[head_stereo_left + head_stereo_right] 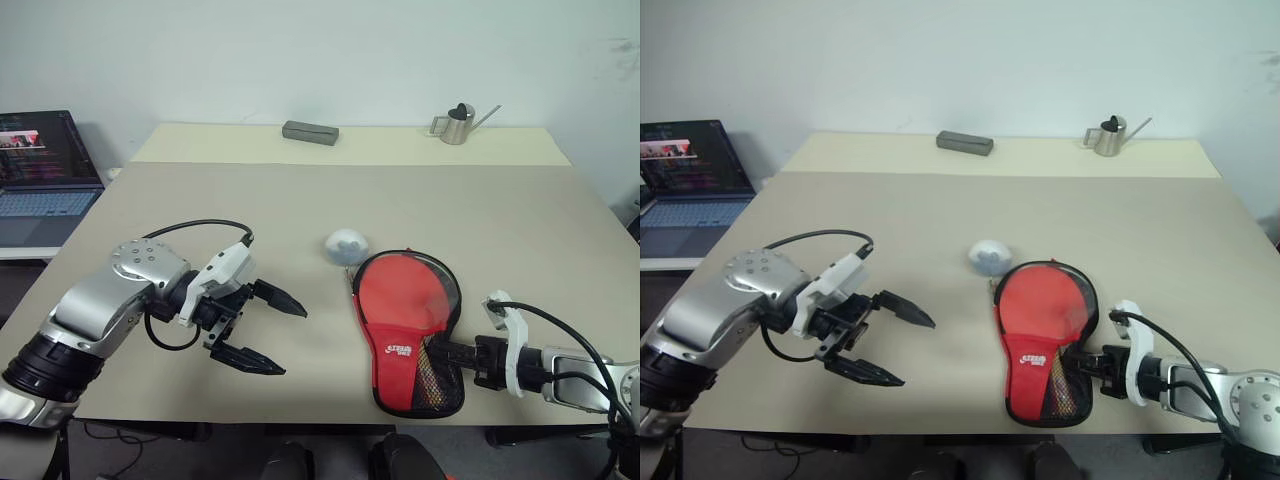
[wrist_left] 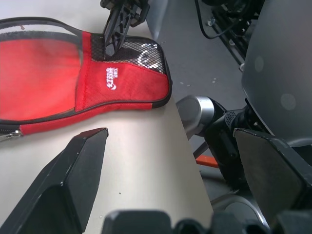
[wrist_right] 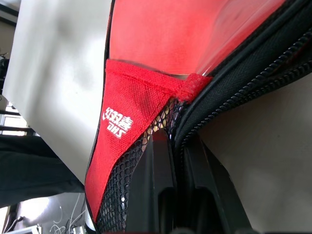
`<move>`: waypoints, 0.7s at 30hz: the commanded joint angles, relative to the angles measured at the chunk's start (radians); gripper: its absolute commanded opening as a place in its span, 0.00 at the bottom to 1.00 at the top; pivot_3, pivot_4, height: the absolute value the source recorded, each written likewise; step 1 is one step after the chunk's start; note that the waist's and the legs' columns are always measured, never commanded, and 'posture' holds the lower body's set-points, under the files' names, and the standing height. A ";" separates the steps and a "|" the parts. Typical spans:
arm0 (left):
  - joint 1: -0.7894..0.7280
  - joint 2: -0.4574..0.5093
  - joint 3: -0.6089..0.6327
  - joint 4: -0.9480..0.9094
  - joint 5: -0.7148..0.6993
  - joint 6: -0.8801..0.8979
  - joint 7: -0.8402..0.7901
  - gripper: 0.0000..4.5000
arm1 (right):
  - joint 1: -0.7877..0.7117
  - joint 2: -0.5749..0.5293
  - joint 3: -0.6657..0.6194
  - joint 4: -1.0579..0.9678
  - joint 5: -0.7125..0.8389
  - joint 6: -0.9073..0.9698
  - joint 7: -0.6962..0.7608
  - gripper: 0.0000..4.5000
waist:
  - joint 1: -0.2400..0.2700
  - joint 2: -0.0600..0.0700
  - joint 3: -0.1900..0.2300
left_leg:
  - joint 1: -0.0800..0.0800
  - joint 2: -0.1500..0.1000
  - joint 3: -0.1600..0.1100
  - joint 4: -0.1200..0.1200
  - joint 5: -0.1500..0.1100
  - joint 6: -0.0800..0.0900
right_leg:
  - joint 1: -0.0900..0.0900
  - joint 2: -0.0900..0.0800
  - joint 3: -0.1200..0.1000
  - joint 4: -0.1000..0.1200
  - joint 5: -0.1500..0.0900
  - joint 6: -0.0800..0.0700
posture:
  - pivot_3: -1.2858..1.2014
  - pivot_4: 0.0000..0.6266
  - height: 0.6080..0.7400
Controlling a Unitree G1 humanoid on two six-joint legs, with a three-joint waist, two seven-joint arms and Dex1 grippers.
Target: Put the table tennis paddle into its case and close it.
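The case (image 1: 398,345) lies flat near the table's front edge, red side up, with its round end pointing away from me. The red blade of the table tennis paddle (image 1: 408,292) shows through the clear window. My right gripper (image 1: 441,352) is shut on the case's black zipper edge beside the mesh at the narrow end. The right wrist view shows this grip (image 3: 171,142) closely, next to the white logo. My left gripper (image 1: 294,341) hovers open well to the left of the case, holding nothing. In the left wrist view its fingers (image 2: 85,156) point towards the case (image 2: 117,92).
A small white ball-like object (image 1: 346,245) rests just beyond the case's round end. A grey block (image 1: 310,132) and a metal watering can (image 1: 460,123) stand at the far edge. A laptop (image 1: 45,175) sits on a side surface to the left.
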 commanded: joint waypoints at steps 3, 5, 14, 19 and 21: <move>-0.005 0.006 0.001 -0.019 -0.017 -0.010 -0.069 1.00 | 0.022 -0.052 0.113 -0.011 0.150 -0.126 -0.126 0.01 | -0.006 0.000 0.000 | 0.001 0.000 0.000 0.000 0.000 0.000 | 0.001 0.001 0.000 0.000 0.000 0.000 | 0.52 0.24 1.00; -0.006 0.003 0.002 -0.017 -0.015 -0.010 -0.069 1.00 | 0.023 -0.071 0.149 -0.008 0.179 -0.168 -0.156 0.01 | -0.008 0.000 0.000 | 0.002 0.001 0.000 0.000 0.000 0.000 | 0.001 0.001 0.000 0.000 0.000 0.000 | 0.52 0.24 1.00; 0.008 -0.005 0.013 -0.017 -0.007 -0.012 -0.069 1.00 | 0.058 -0.183 0.245 -0.018 0.260 -0.297 -0.202 0.01 | -0.012 0.000 0.000 | 0.003 0.002 0.000 0.000 0.000 0.000 | 0.003 0.003 0.000 -0.002 0.000 0.000 | 0.52 0.24 1.00; 0.012 -0.013 0.017 -0.016 0.000 -0.014 -0.069 1.00 | 0.086 -0.256 0.244 -0.039 0.281 -0.342 -0.185 0.23 | -0.008 0.000 0.000 | 0.003 0.002 0.000 0.000 0.000 0.000 | 0.004 0.002 0.000 -0.003 0.000 0.000 | 0.52 0.24 1.00; 0.011 -0.016 0.016 -0.013 0.001 -0.014 -0.069 1.00 | 0.101 -0.306 0.222 -0.049 0.295 -0.341 -0.142 0.40 | -0.004 0.000 0.000 | 0.002 0.002 0.000 -0.001 0.000 0.000 | 0.004 0.002 0.000 -0.004 0.000 0.000 | 0.52 0.24 1.00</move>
